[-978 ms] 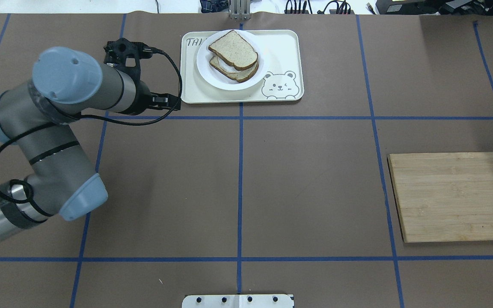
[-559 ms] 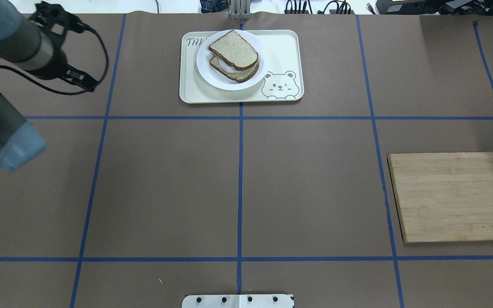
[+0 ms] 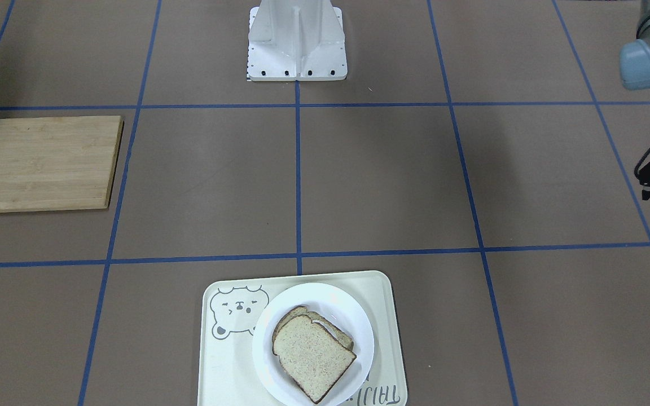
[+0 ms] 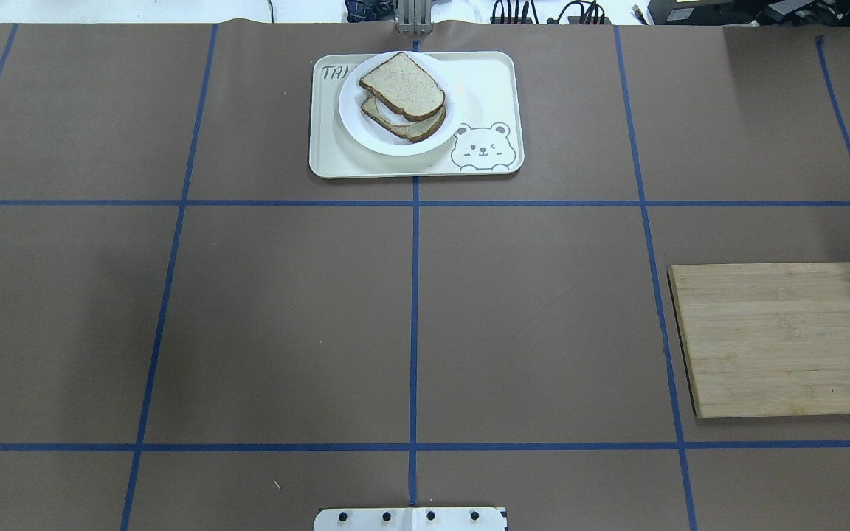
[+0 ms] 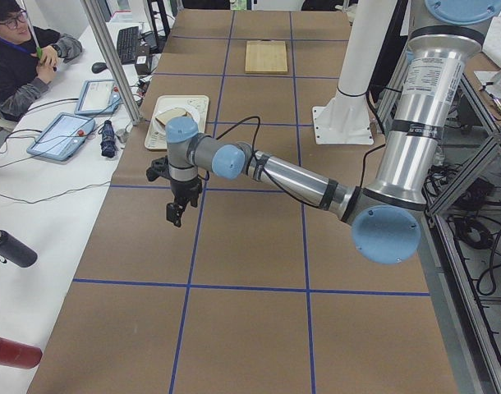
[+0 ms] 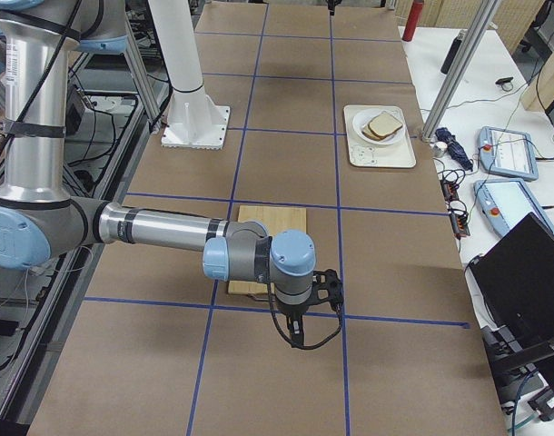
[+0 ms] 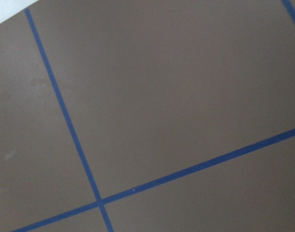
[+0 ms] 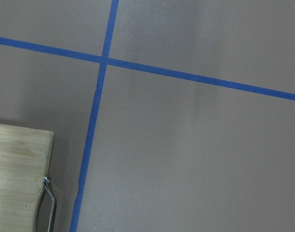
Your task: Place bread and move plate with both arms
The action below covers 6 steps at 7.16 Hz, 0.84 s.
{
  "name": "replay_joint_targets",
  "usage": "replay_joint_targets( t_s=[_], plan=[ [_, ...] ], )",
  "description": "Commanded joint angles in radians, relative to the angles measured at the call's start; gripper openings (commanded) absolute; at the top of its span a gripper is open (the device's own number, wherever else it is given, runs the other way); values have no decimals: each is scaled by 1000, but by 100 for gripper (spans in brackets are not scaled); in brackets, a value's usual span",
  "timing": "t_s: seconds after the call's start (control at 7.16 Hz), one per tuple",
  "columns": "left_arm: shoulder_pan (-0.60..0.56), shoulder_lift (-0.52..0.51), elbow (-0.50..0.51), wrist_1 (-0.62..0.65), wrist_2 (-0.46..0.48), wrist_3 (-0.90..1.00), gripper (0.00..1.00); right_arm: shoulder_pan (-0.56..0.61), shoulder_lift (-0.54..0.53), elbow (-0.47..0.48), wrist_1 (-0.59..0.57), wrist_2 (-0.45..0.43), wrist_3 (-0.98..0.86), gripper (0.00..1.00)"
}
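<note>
Well apart from both pincers, the bread (image 4: 403, 86) lies skewed atop a second slice (image 4: 415, 133) on the plate (image 4: 358, 130), which rests inside a bear-printed tray (image 4: 488, 88). Left pincer (image 5: 177, 212) hangs over bare tabletop (image 4: 285, 317), well clear of the tray. Right pincer (image 6: 299, 334) hangs just beside a wooden board (image 4: 783, 339). The left one is spread wide open; whether the right one is spread or pressed together cannot be told.

Risk, as judged: the overhanging top slice may slide off should any further push jolt the glossy plate, and the two arms could collide if they converged on one small plate.

Brown paper gridded with blue tape covers the tabletop. An operator (image 5: 20, 49) sits at a side bench bearing tablets.
</note>
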<state>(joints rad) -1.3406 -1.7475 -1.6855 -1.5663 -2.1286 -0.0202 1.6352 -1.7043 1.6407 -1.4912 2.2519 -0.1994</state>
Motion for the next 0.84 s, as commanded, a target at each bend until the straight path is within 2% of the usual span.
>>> replay_joint_targets(
  t_s=[0.0,0.14,0.42,0.7],
  plan=[
    [-104,96,15,-29,-27,117,99,0,0,-2,0,0,0,100],
    [-150,133,18,-32,-90,279,99,0,0,-1,-1,2,0,100],
    [-173,209,18,-27,-226,296,99,0,2,-2,-1,0,2,100],
    [-170,217,13,-29,-215,293,99,0,2,-2,-1,2,2,100]
  ],
)
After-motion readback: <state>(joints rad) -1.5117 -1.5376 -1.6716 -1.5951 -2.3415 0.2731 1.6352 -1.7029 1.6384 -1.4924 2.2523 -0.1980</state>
